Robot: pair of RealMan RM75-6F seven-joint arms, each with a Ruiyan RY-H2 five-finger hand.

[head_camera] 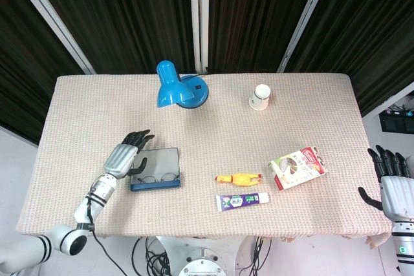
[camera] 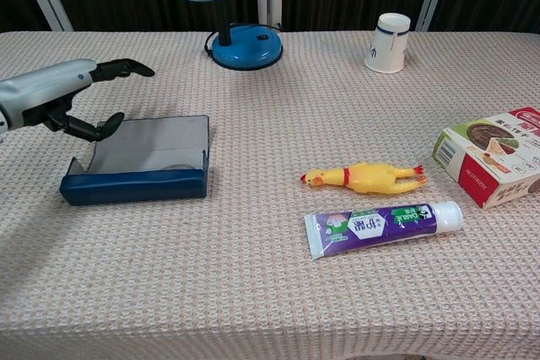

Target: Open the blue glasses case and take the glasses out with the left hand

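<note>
A: Blue glasses case (head_camera: 155,171) lies open near the table's (head_camera: 77,108) front left, glasses (head_camera: 156,177) inside.
B: Left hand (head_camera: 127,153)?
A: Fingers spread, empty, beside the lid. Right hand (head_camera: 390,182) open too, off the table's right edge.

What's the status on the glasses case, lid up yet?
Left hand open beside the case, holding nothing. Right hand open, off the table edge. Blue glasses case lid up, glasses inside. Nothing blocking.

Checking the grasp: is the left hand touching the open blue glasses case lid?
Cannot tell: in both views the left hand overlaps the blue glasses case lid's edge.
</note>
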